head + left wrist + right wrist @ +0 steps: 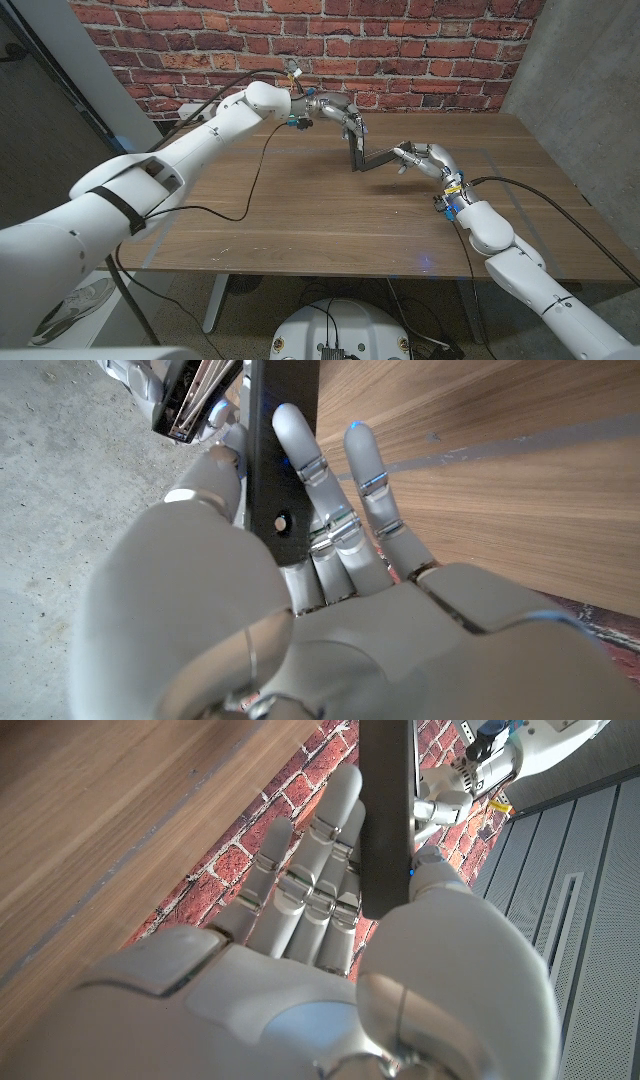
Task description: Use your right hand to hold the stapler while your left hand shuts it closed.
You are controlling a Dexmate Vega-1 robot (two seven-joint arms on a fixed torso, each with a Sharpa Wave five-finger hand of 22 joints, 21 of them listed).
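The black stapler (362, 158) is held open in an L above the wooden table (300, 220), one arm upright and the other running out sideways. My left hand (345, 118) grips the top of the upright arm. My right hand (425, 158) holds the end of the sideways arm. In the left wrist view the black arm (280, 460) passes between the thumb and fingers of my left hand (300, 600), and the metal staple channel (190, 400) shows beyond. In the right wrist view my right hand (330, 970) clasps the black bar (388, 810), with my left hand (450, 800) behind it.
A red brick wall (400, 50) runs behind the table's far edge. A grey panel (40, 90) stands at the far left. Black cables (250, 180) hang from my left arm over the table. A grey concrete wall (590, 90) lies to the right.
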